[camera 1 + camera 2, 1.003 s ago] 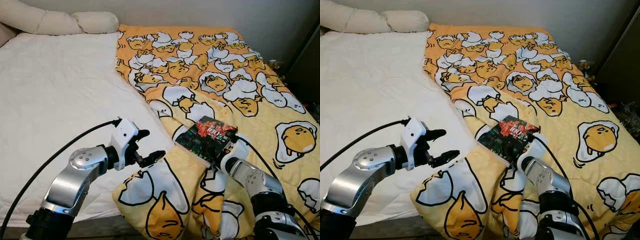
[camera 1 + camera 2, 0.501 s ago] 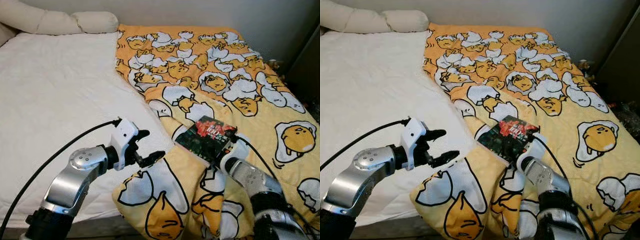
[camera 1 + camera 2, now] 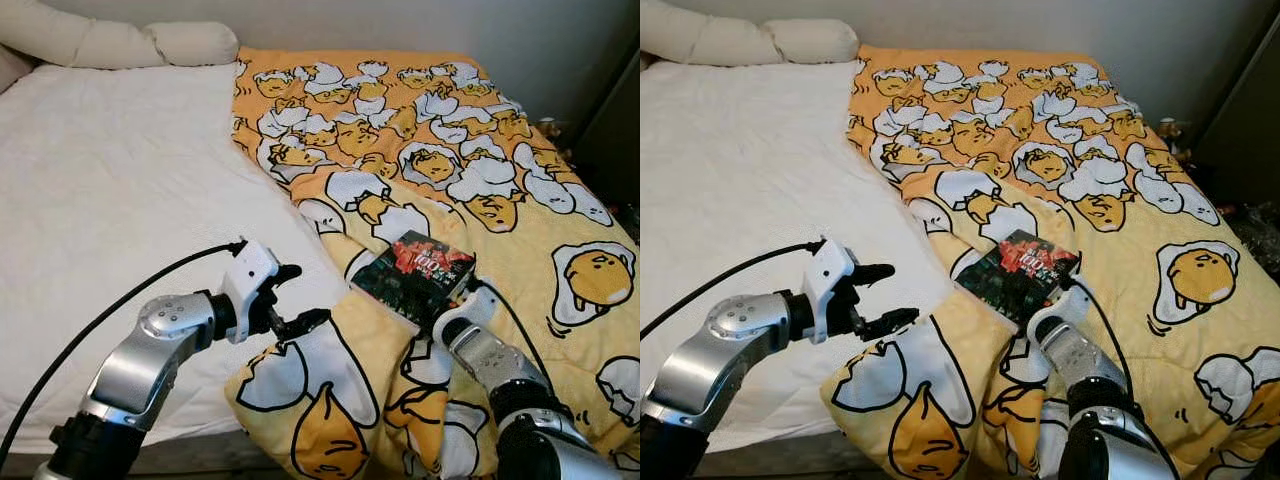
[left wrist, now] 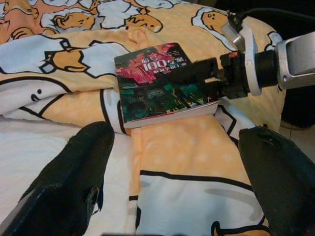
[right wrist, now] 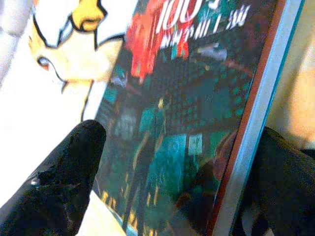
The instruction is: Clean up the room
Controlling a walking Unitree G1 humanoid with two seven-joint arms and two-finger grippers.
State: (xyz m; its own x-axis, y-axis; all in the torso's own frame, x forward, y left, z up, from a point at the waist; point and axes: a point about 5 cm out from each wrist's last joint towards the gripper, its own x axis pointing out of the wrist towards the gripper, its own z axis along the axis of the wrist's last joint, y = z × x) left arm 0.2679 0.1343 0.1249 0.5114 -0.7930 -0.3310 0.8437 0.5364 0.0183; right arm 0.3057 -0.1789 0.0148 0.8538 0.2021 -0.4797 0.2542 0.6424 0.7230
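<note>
A book with a dark red and green cover lies on the yellow egg-print blanket, near its folded edge. My right gripper is at the book's near right corner. It is open, with one finger on the cover and the other past the book's page edge. My left gripper hovers open and holds nothing, over the white sheet just left of the blanket's fold, pointing toward the book.
Cream pillows lie along the head of the bed at the far left. Dark furniture stands beyond the bed's right side. The blanket hangs bunched over the near bed edge.
My right arm has shifted a little left and its wrist has closed in on the book's corner. The book and my left gripper have hardly moved.
</note>
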